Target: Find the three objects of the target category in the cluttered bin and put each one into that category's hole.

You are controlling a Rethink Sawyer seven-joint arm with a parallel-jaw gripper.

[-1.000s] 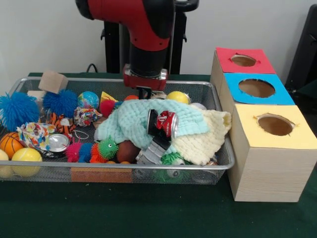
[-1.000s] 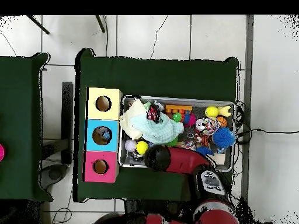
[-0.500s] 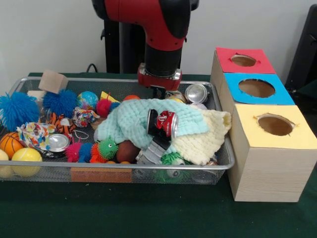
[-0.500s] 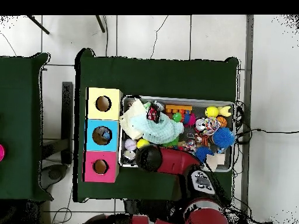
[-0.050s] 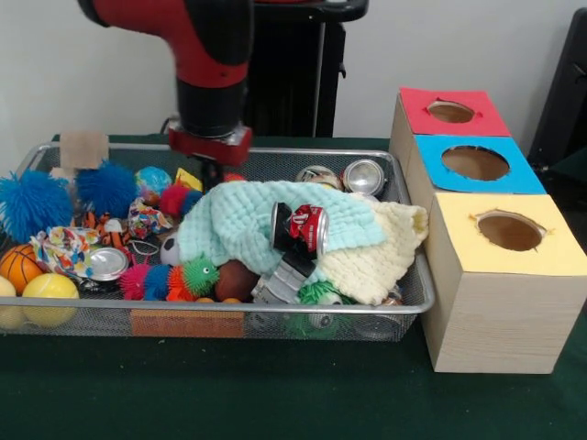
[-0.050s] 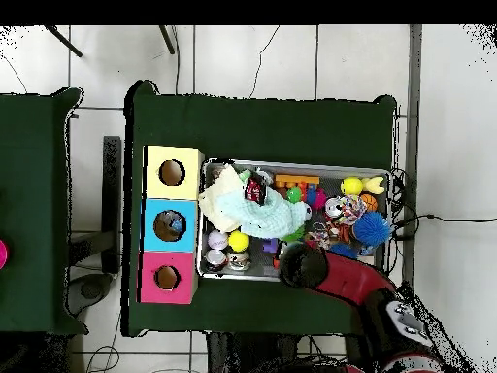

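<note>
My gripper (image 5: 212, 170) hangs low over the back of the wire bin (image 5: 417, 284), left of centre, just behind the mint cloth (image 5: 240, 223). Nothing shows in it. A red can (image 5: 302, 228) lies on that cloth. Two silver cans (image 5: 364, 176) (image 5: 316, 174) sit at the bin's back right. A crushed can (image 5: 107, 263) lies at the front left. Red (image 5: 450, 112), blue (image 5: 475, 162) and yellow (image 5: 509, 231) holes top the wooden boxes to the right. In the overhead view the arm's end (image 6: 301, 267) covers the bin's lower edge, right of the cans (image 6: 216, 259).
A cream cloth (image 5: 376, 249) drapes over the bin's right front. Blue fuzzy balls (image 5: 33, 202), spiky balls (image 5: 198, 274), a basketball (image 5: 16, 265), yellow balls (image 5: 49, 288) and a wooden block (image 5: 83, 148) crowd the left half. The boxes (image 6: 171, 224) stand close against the bin's side.
The arm has swung from the bin's back right to its back left in the front view. A silver can now sits at the back right, on a spot that was empty.
</note>
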